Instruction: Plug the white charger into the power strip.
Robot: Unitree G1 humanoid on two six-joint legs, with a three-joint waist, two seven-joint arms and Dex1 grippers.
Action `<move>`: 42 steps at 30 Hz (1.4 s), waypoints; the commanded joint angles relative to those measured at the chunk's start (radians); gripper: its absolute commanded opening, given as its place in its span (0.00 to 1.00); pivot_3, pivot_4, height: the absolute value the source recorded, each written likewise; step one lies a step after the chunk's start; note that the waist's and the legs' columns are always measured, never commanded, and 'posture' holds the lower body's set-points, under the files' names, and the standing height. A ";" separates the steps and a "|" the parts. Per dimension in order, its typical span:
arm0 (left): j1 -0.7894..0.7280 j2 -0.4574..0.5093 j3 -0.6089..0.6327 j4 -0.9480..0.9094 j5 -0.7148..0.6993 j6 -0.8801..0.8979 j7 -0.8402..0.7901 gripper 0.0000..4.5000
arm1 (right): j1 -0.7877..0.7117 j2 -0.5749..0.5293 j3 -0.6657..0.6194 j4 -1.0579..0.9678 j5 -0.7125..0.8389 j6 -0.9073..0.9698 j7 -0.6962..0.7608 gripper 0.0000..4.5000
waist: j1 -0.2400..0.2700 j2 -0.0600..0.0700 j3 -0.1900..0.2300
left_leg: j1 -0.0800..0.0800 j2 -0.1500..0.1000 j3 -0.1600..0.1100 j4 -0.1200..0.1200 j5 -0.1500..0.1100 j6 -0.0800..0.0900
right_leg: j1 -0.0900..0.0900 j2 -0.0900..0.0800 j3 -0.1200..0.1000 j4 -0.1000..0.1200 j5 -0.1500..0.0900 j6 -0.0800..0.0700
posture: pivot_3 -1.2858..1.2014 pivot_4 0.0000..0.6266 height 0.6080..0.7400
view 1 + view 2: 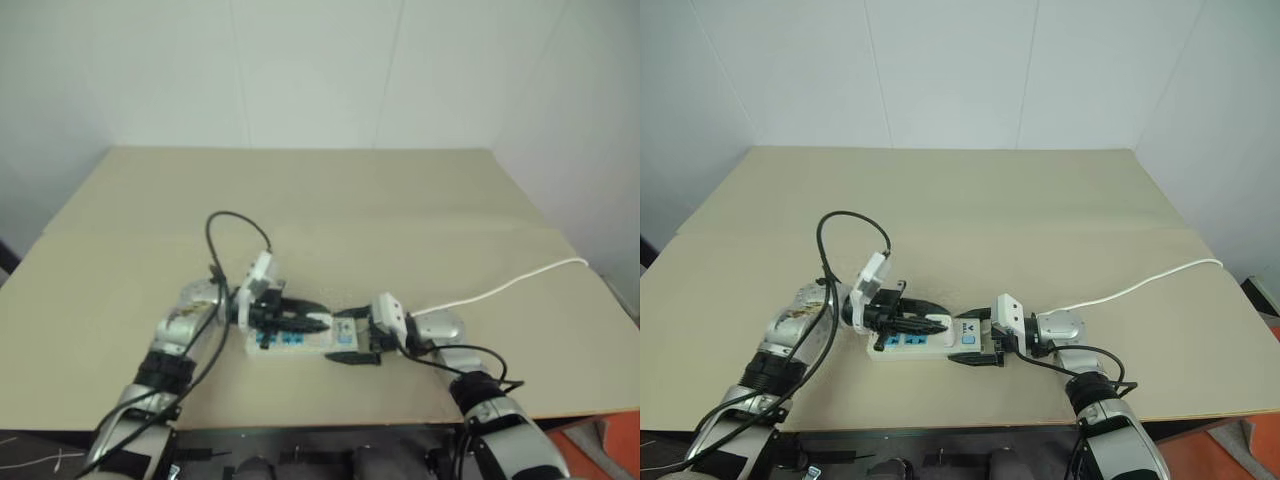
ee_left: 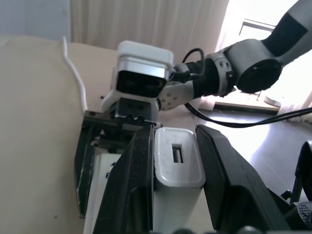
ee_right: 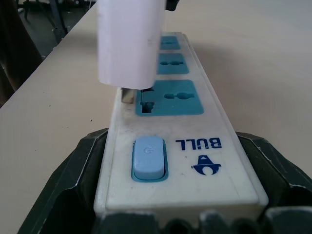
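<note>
With the right end effector (image 1: 976, 338) clamping the power strip (image 3: 165, 126) and the left end effector (image 2: 175, 170) gripping the white charger (image 2: 178, 170), shift its prongs over the nearest socket before pressing down.

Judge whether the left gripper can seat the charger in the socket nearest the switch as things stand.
Probably yes. The left gripper holds the white charger just above that blue socket, prongs nearly in, nothing between, while the right gripper braces the power strip.

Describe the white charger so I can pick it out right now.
Start at the power strip lying near the front edge of the tan table. The white charger is the small white block clamped in the left gripper just above the strip, far shorter than the strip.
</note>
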 commanded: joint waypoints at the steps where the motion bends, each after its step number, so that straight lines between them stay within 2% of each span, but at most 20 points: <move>1: -0.009 -0.003 -0.021 0.042 0.040 -0.072 -0.028 0.23 | 0.033 -0.018 0.010 0.023 -0.028 0.021 -0.013 0.78 | 0.001 0.000 0.000 | 0.000 0.000 0.000 0.000 0.000 0.000 | 0.000 0.000 0.000 0.000 0.000 0.000 | 0.52 0.24 1.00; 10: -0.059 -0.002 -0.019 0.141 0.060 -0.136 -0.056 0.23 | 0.048 -0.026 0.008 0.000 -0.026 0.035 -0.018 0.78 | 0.002 0.000 0.000 | 0.000 0.000 0.000 0.000 0.000 0.000 | 0.000 0.000 0.000 0.000 0.000 0.000 | 0.52 0.24 1.00; 17: -0.053 0.010 -0.040 0.137 0.060 -0.137 -0.064 0.23 | 0.052 -0.024 0.009 -0.007 -0.025 0.039 -0.025 0.78 | 0.000 0.000 0.000 | -0.001 0.000 0.000 0.000 0.000 0.000 | -0.001 0.000 0.000 -0.001 0.000 0.000 | 0.52 0.24 1.00; 24: -0.042 -0.020 -0.035 0.186 0.113 -0.253 -0.032 0.23 | 0.053 -0.024 0.009 -0.010 -0.024 0.041 -0.027 0.78 | 0.002 0.000 0.000 | 0.000 0.000 0.000 0.000 0.000 0.000 | 0.000 0.000 0.000 0.000 0.000 0.000 | 0.52 0.24 1.00; 33: 0.067 -0.030 -0.025 0.123 0.106 -0.165 0.077 0.23 | 0.057 -0.026 0.010 -0.013 -0.023 0.040 -0.028 0.78 | 0.005 0.001 -0.002 | 0.003 0.000 0.000 0.000 0.000 0.000 | 0.004 0.000 0.000 0.000 -0.003 -0.005 | 0.52 0.24 1.00; 42: 0.133 0.006 -0.054 0.067 0.111 -0.127 0.057 0.23 | 0.045 -0.023 0.013 0.000 -0.022 0.040 -0.022 0.78 | 0.004 0.006 -0.008 | 0.004 0.000 0.000 0.000 0.000 0.000 | 0.004 0.000 0.000 0.000 -0.004 -0.006 | 0.52 0.24 1.00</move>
